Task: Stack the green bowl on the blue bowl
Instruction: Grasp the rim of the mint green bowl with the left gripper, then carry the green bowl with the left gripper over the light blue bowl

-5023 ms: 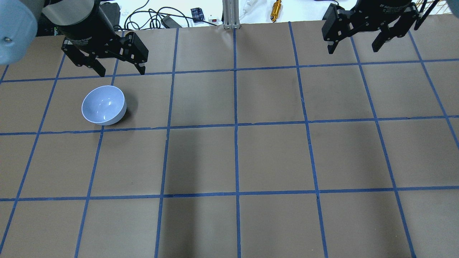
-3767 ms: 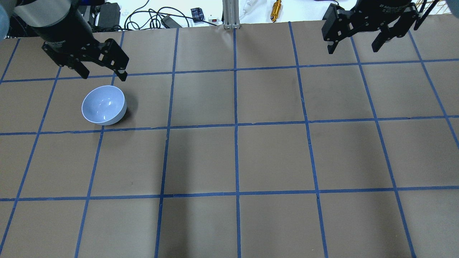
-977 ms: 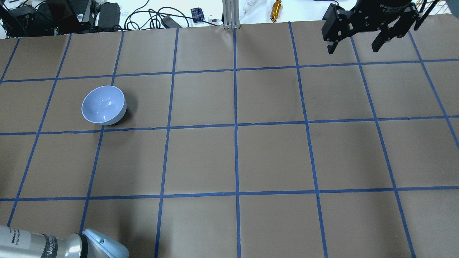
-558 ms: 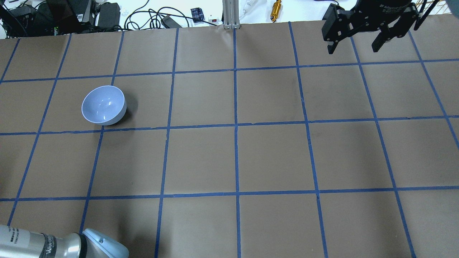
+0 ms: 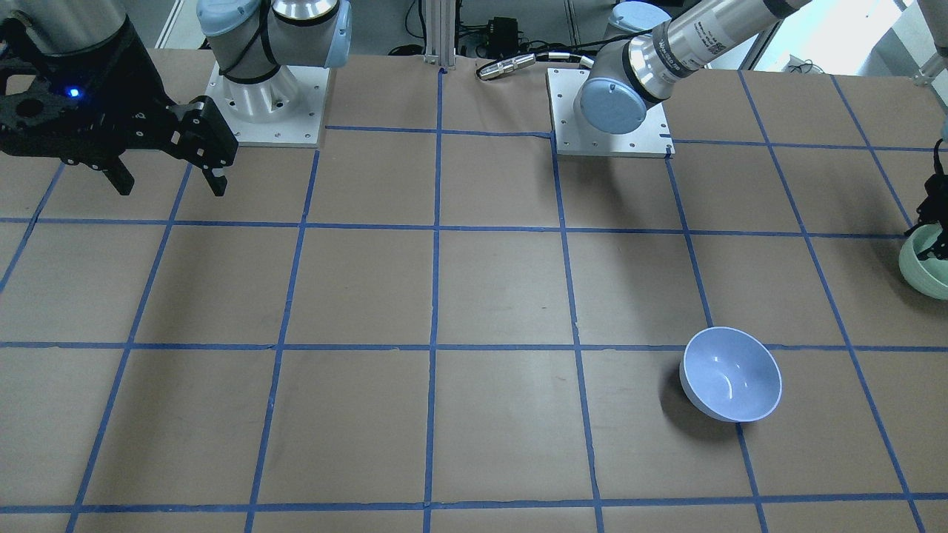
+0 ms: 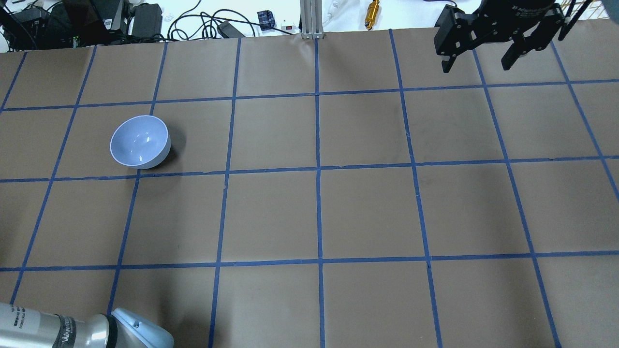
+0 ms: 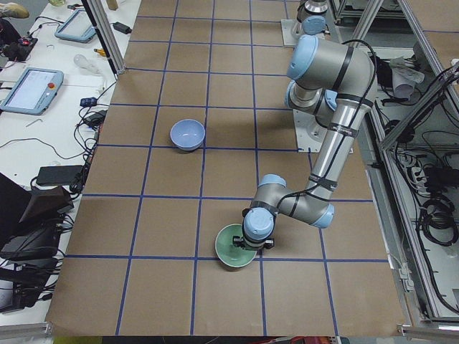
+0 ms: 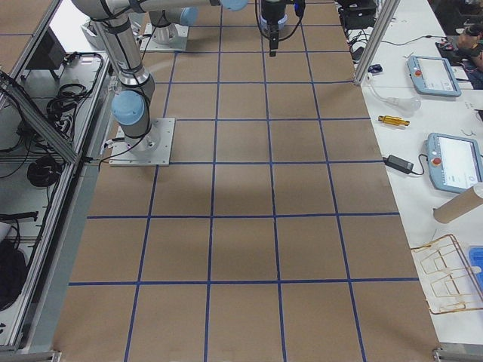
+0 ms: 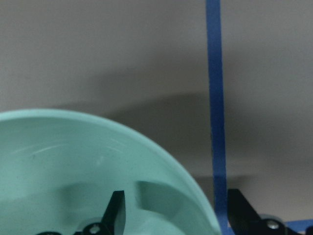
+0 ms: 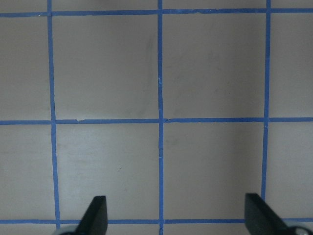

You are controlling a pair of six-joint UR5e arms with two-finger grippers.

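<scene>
My left end effector [image 9: 175, 200] has left the far side of the blue bowl, where it hung five seconds ago. It is now down at the green bowl [image 7: 233, 251], which sits near my left end of the bench [image 6: 367, 212]. It is spread apart astride the rim, one finger [image 9: 116, 210] inside the bowl and the other outside, with a gap showing between rim and outer finger. From overhead only my left arm's elbow [image 6: 72, 331] shows, in the near left corner. The blue bowl [image 6: 140, 142] sits upright where it was, well apart from the green one. My right end effector [image 6: 476, 65] hangs wide open and empty over the far right, unchanged.
</scene>
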